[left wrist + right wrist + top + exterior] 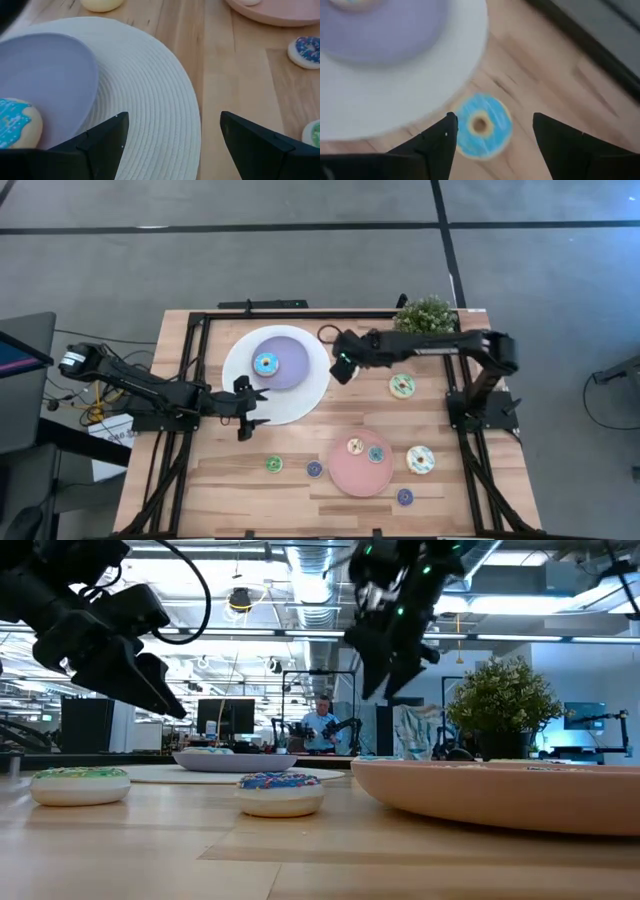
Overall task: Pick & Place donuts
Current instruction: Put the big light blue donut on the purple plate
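Right gripper (492,132) is seen spread, nothing pinched; a blue donut (482,125) lies on the wood directly below, between its fingers, just off the white plate (305,395) edge. Left gripper (172,132) is spread over that plate's near rim; a second blue donut (266,363) sits ahead on the lilac plate (290,350).

**What the wooden counter carries**

The light plank counter (300,500) holds a round white mat (300,395) toward the far edge, a pink plate (345,475) nearer the front, and a potted plant (427,313) at the far right corner. Loose donuts lie on the wood: a blue one (482,125) beside the mat, two cream-green ones (402,386) (420,460) on the right, and minis (274,464) (314,469) (404,496) along the front.
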Robot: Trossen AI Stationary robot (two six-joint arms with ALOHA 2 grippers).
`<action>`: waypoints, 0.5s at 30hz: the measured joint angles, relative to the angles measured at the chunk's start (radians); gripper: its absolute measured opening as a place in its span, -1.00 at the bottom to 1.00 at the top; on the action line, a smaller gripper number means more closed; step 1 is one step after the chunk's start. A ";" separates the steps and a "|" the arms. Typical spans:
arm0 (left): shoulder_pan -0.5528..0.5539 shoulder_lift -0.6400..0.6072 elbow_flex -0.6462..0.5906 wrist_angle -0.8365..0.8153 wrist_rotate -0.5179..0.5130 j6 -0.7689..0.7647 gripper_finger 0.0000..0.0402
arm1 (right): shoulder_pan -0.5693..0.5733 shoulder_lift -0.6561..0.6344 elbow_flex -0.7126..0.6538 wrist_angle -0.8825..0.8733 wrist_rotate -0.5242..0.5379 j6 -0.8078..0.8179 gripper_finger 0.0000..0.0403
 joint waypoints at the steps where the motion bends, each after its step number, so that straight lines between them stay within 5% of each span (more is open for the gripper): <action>1: 0.000 0.000 0.000 0.002 0.006 -0.002 0.54 | -0.019 0.022 0.023 -0.046 -0.030 0.001 0.24; 8: 0.000 0.000 0.000 0.002 0.058 -0.013 0.54 | -0.140 0.131 0.054 -0.103 -0.267 -0.047 0.24; 15: 0.000 0.000 0.000 -0.002 0.074 -0.020 0.54 | -0.205 0.206 0.054 -0.090 -0.279 -0.051 0.24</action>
